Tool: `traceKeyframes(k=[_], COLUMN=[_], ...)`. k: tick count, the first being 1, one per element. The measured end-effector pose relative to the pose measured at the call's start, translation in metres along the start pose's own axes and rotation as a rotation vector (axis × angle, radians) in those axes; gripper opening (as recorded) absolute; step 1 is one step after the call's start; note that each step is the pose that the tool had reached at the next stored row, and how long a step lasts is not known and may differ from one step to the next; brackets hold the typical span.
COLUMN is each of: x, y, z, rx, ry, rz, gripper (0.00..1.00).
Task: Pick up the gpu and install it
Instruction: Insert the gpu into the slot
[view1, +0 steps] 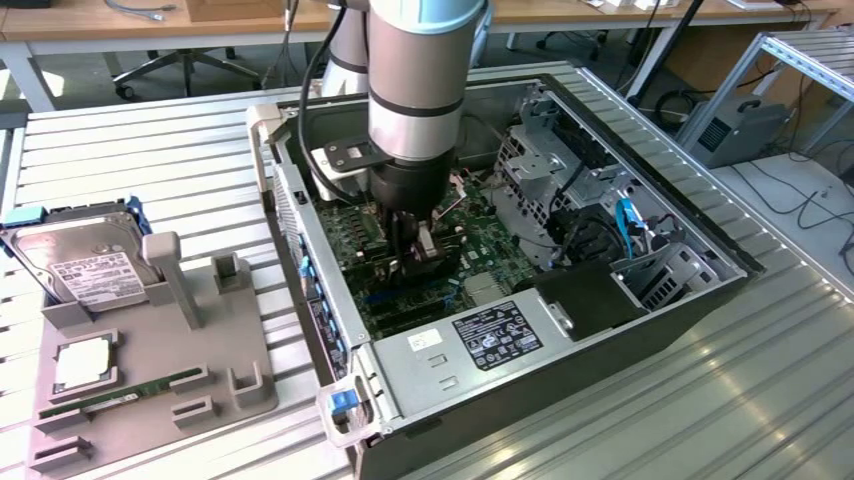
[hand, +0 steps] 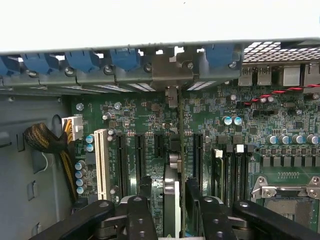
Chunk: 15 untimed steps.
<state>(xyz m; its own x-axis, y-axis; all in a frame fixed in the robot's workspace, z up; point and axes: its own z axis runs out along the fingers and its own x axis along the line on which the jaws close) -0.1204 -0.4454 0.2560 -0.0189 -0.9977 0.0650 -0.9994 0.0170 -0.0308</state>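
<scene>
Inside the open computer case (view1: 641, 215), the card (hand: 172, 195) stands edge-on between the gripper (hand: 172, 212) fingers, spread apart, slot below

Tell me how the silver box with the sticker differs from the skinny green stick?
The hard drive is silver, boxy and wide; the RAM stick is green, thin and narrow. The hard drive wears a big white label; the RAM stick rests in a gray tray's slot. Both sit outside the computer case.
</scene>
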Motion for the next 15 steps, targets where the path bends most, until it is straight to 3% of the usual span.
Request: traceKeyframes(k=[7, 10, 14, 15], x=[-0.001, -0.003, -0.006, -0.006], y=[-0.0005, -0.0009, -0.0011, -0.0016], z=[-0.0179, -0.03, -0.0343, -0.0343], rx=[0.0003, 0.0003, 0.0002, -0.0001], ry=[-0.0003, -0.0003, -0.0003, -0.0003], rz=[0.0, 0.0, 0.0, 0.0], gripper=[0.4, 0.4, 0.39, 0.32])
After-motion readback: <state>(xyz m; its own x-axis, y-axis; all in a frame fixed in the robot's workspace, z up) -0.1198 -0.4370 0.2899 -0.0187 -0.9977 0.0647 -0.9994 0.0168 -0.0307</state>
